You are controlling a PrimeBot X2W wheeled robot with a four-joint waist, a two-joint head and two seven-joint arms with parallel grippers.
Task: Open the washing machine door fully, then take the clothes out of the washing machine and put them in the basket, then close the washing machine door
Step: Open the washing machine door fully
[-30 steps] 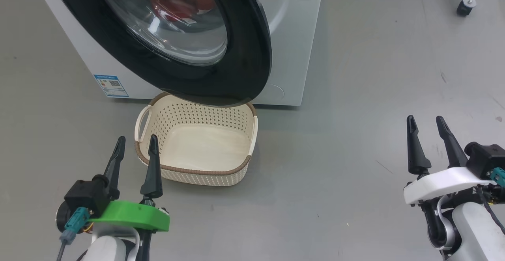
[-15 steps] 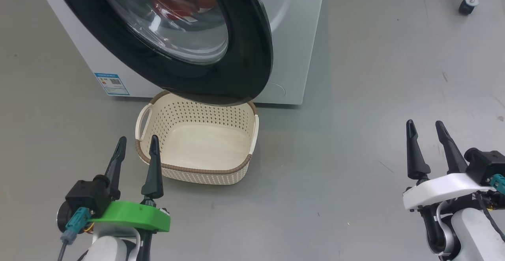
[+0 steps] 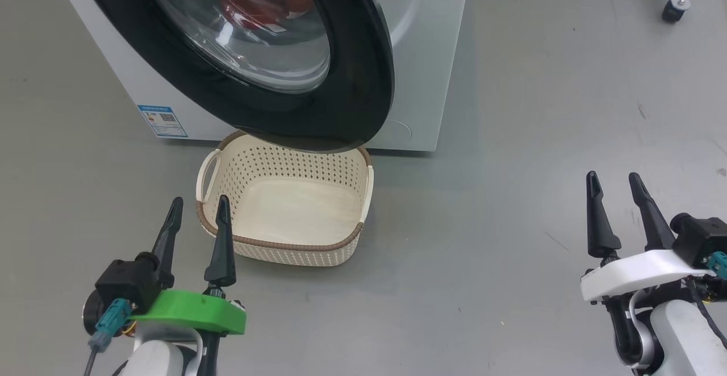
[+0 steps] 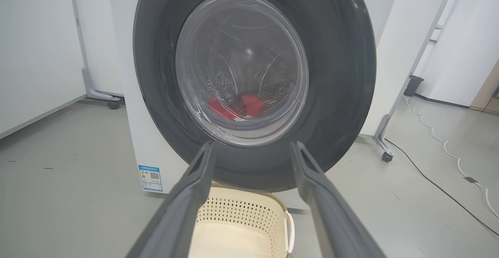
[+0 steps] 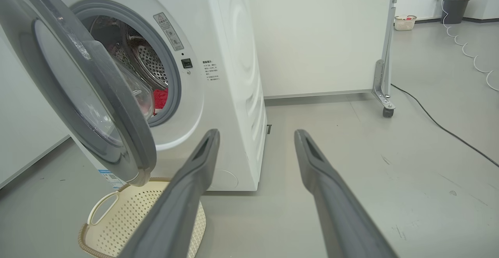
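Note:
The white washing machine (image 3: 423,52) stands ahead, its black round door (image 3: 363,97) partly swung out over the basket's far rim. Red clothes (image 3: 255,1) show through the door glass, and in the drum (image 5: 160,96). The empty cream basket (image 3: 284,208) sits on the floor under the door. My left gripper (image 3: 199,203) is open, low at the left, just by the basket's near left corner. My right gripper (image 3: 613,178) is open at the lower right, well clear of the machine. The left wrist view faces the door (image 4: 343,75); the right wrist view sees the door's edge (image 5: 117,106).
Grey floor (image 3: 511,166) spreads to the right of the machine. A wheeled frame leg (image 5: 384,90) and a black cable (image 5: 440,127) lie right of the machine; a white partition wall (image 5: 319,36) stands behind. A caster (image 3: 670,9) shows at the far right.
The head view has shifted slightly, so the machine and basket sit a touch higher and to the right. Both grippers stay open and about where they were.

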